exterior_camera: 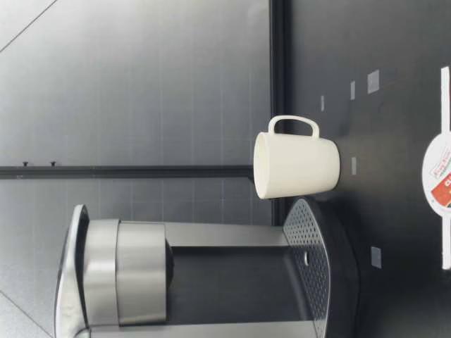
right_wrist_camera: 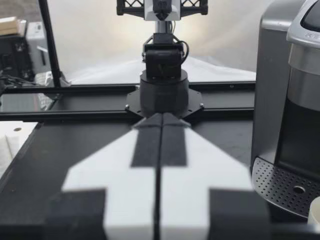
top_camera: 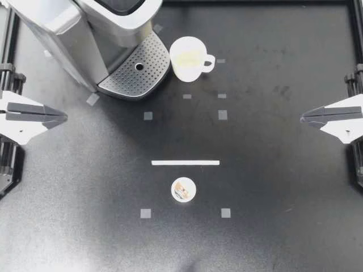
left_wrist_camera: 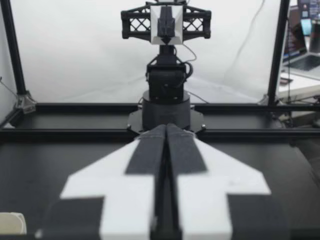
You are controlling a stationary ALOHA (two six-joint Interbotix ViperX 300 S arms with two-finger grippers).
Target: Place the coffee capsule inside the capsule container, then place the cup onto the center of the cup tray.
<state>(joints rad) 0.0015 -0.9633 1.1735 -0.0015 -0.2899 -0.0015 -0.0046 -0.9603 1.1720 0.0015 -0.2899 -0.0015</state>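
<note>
At desk (top_camera: pixel 272 187) front-centre, just beside the white tape strip (top_camera: pixel 185 162), coffee capsule (top_camera: pixel 183 190) lay roughly midway between left fingers (top_camera: pixel 59 117) and right fingers (top_camera: pixel 309 117). Both pairs were pressed together, empty. The cup (top_camera: pixel 189 58) stood beside the cup tray (top_camera: pixel 136 73), not on it.

White cup (top_camera: pixel 189 58), silver perforated cup tray (top_camera: pixel 126 79)
</note>
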